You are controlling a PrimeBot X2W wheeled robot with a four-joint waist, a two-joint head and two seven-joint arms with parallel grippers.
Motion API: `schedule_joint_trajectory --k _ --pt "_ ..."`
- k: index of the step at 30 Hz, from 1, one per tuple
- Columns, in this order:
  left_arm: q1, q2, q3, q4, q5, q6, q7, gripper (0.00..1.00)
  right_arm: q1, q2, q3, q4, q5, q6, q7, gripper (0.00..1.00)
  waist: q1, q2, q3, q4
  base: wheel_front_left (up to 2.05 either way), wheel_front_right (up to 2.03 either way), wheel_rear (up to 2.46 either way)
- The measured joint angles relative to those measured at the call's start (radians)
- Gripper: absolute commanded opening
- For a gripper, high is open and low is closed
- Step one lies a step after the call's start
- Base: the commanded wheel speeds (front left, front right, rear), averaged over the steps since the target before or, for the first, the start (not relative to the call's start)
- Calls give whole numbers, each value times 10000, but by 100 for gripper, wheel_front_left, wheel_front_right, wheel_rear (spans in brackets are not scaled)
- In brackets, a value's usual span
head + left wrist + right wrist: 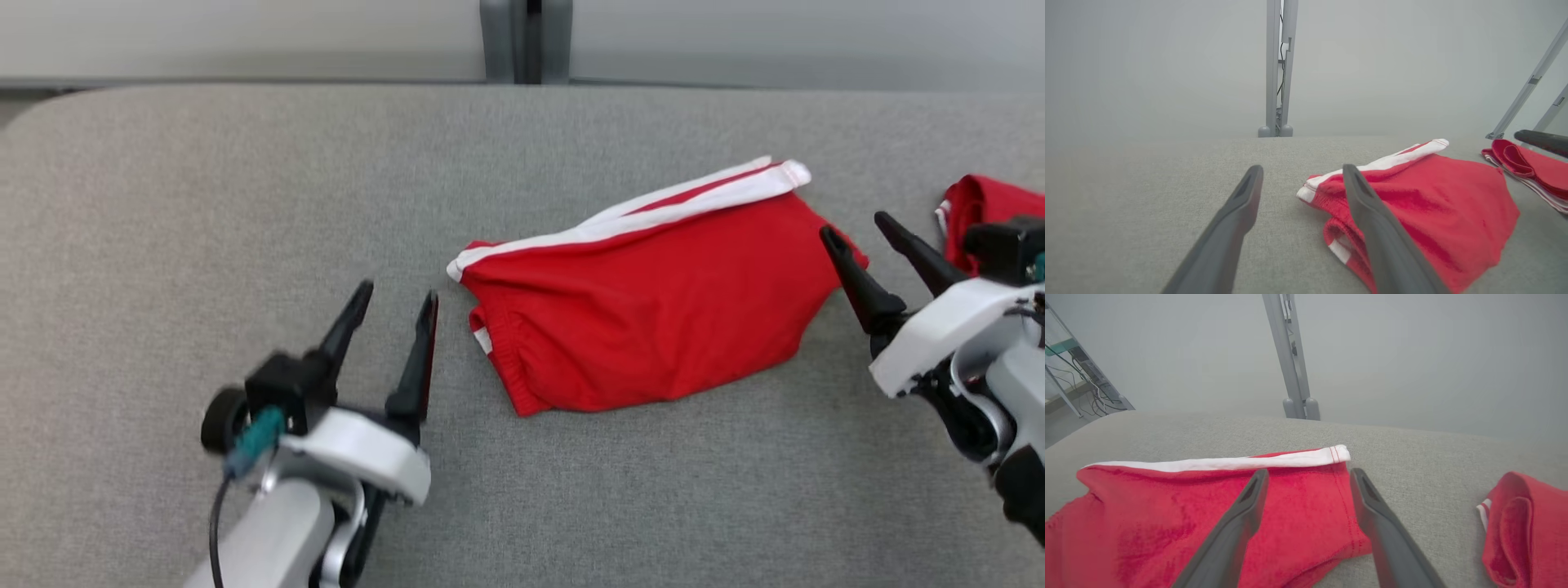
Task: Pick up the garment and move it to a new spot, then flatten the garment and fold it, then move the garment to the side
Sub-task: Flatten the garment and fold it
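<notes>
**Trainee:** Head view. Where does the garment lie, and why do the grippers stand as they do?

**Technician:** The garment (653,318), red with a white band (678,204), lies loosely folded in half on the grey worktop (204,180), right of centre. The left gripper (397,291) stands just beside its left end, with the 2 fingers spread and nothing between them. The right gripper (854,225) stands at the right end, likewise spread and empty, with 1 finger over the cloth's edge. Placing 1 gripper at each end suits a 2-point lift. The fold does not appear done, so more folding is judged to remain before the move to the side.

**Trainee:** Left wrist view?

**Technician:** The left gripper (1302,169) is wide open and holds nothing. The garment (1453,204) lies to its right, gathered end nearest, and the right-hand finger crosses in front of the cloth. Contact cannot be confirmed. A second red garment (1531,163) lies beyond, apart from the first.

**Trainee:** Right wrist view?

**Technician:** The right gripper (1309,473) is open and empty, and it points across the garment (1167,506) near the hem end of the white band (1229,462). The second red garment (1523,522) lies well apart at the right and probably marks the set-aside area. Risk: pinching only the top layer would undo the fold.
</notes>
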State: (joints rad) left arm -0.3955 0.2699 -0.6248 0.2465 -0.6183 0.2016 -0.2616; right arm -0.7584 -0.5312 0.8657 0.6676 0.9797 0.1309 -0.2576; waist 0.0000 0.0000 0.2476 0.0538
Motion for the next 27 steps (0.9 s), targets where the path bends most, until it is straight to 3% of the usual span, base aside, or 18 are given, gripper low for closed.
schedule_joint_trajectory --k 7,14,21,27 --pt "2072 -263 614 -1062 863 370 0 100 2385 744 -2036 -882 -988 0 -31 100 0 0 -999 -29 0 0 0" --pt "3310 -596 775 -1317 1457 458 0 100 4084 1406 -3183 -1187 -1551 0 -38 100 0 0 -1847 112 0 0 0" --pt "3730 -863 775 -1417 1833 359 0 100 4596 1574 -3998 -976 -1459 0 -40 100 -1 0 -2078 574 0 0 0" --pt "3725 -1011 767 -1432 2054 155 0 100 3914 1595 -4566 322 -1139 0 -38 100 0 0 -1802 900 0 0 0"
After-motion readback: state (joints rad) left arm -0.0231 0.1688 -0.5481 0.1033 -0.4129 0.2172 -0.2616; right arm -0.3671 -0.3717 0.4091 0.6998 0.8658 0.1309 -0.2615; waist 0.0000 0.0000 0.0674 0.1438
